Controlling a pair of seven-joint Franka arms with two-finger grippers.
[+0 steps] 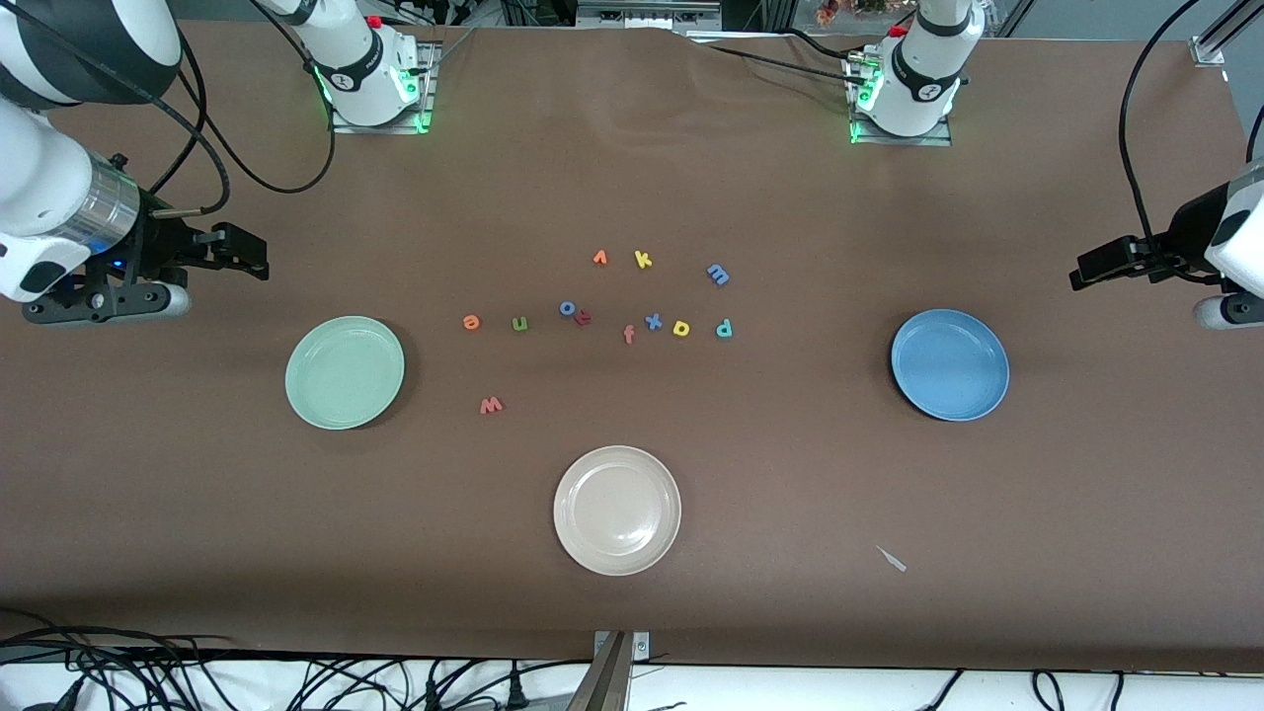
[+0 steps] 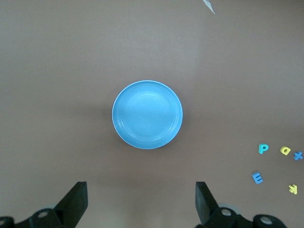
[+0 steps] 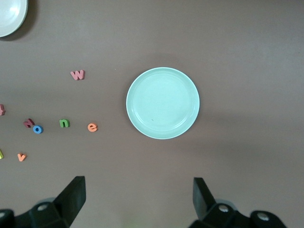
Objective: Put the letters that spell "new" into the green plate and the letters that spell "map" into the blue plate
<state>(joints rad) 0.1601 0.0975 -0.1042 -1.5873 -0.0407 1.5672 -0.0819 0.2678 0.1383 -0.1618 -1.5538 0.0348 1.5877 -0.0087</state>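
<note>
Both claws gape empty; left claw (image 2: 140, 202), right claw (image 3: 137, 199); plates lie flat.

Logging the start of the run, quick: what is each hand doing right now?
Left hand: open, holding nothing, up over the table near the blue plate.
Right hand: open, holding nothing, near the green plate.

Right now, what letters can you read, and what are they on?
All are loose foam letters lying on the brown table.
"e", orange
"n", green
"w", salmon
"o", blue
"v", orange
"k", yellow
"m", blue
"f", salmon
"x", blue
"a", yellow
"p", teal
Dark red letter touching the "o": unreadable.
</note>
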